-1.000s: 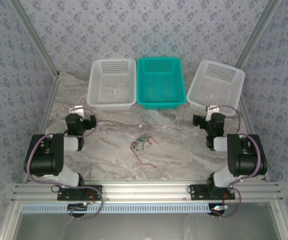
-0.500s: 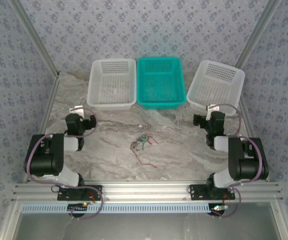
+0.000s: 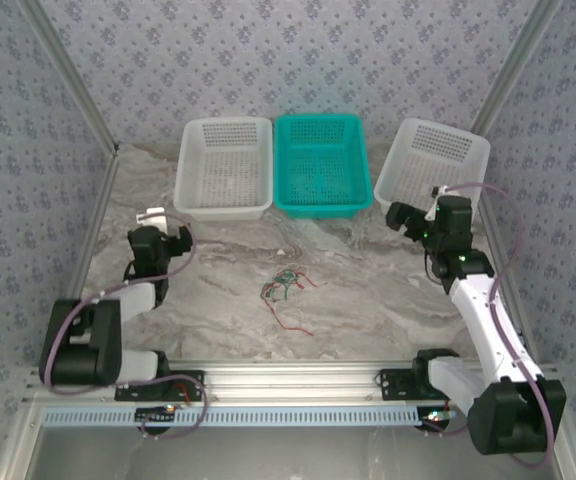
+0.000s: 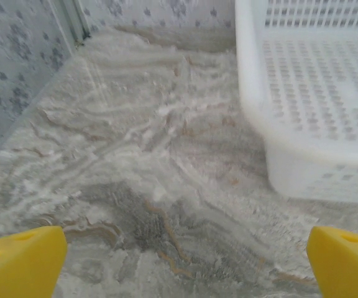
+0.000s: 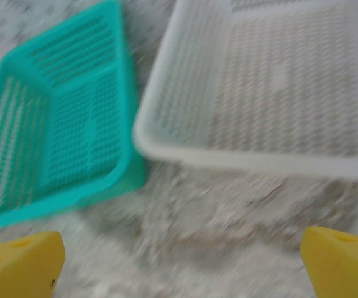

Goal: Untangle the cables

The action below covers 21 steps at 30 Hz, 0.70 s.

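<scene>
Cables: a small knot of thin red and green wire lies loose on the marbled table, about mid-table, touched by neither gripper.
Cable axis: the bundle runs roughly from 12 o'clock to 6 o'clock in the top view. The dense knot sits at the far end, and one red strand trails off the near end toward 5 o'clock.
Cable colours: green is tight in the knot and red loops around it. Finer strands are too thin to tell.
Left gripper: it stands at about 10 o'clock from the knot, well apart from it and low over the table.
Left fingers: in the left wrist view the gripper has its yellow fingertips spread wide at the two bottom corners, with bare table between them.
Left wrist outlook: a white basket sits at 2 o'clock.
Right gripper: it is at about 2 o'clock from the knot, raised on an outstretched arm just in front of the right white basket.
Right fingers: in the blurred right wrist view the gripper has its yellow tips spread wide and grips nothing.
Right wrist outlook: a teal basket lies at 10 o'clock and a white basket at 1 o'clock.
Baskets: the left white basket, the teal basket and the right white basket line the far edge, at 11 to 2 o'clock from the knot.
</scene>
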Each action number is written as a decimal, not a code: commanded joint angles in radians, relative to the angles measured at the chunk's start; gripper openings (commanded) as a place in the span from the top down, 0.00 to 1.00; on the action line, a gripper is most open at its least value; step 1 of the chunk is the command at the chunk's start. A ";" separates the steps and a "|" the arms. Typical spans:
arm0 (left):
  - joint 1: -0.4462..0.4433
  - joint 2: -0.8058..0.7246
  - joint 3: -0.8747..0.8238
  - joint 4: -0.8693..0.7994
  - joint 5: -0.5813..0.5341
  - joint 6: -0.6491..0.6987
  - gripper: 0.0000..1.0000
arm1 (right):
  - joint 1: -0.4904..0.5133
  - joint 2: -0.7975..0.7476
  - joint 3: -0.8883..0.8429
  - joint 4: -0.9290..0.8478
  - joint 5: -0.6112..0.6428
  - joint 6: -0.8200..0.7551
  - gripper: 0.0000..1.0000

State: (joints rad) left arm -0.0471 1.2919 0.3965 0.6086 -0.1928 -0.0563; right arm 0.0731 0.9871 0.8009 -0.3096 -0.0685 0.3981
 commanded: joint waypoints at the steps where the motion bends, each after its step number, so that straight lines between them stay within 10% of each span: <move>1: -0.015 -0.143 0.109 -0.287 -0.027 -0.081 0.00 | 0.125 -0.012 0.051 -0.242 -0.115 0.042 0.00; 12: -0.287 -0.188 0.493 -1.055 0.225 -0.440 0.05 | 0.528 0.235 0.073 -0.180 -0.060 0.144 0.00; 21: -0.707 0.129 0.753 -1.240 0.299 -0.544 0.22 | 0.535 0.216 -0.007 -0.156 0.029 0.209 0.00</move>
State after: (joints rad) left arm -0.6815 1.3544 1.0683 -0.4931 0.0475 -0.5488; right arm 0.6186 1.2472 0.8280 -0.4561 -0.0967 0.5621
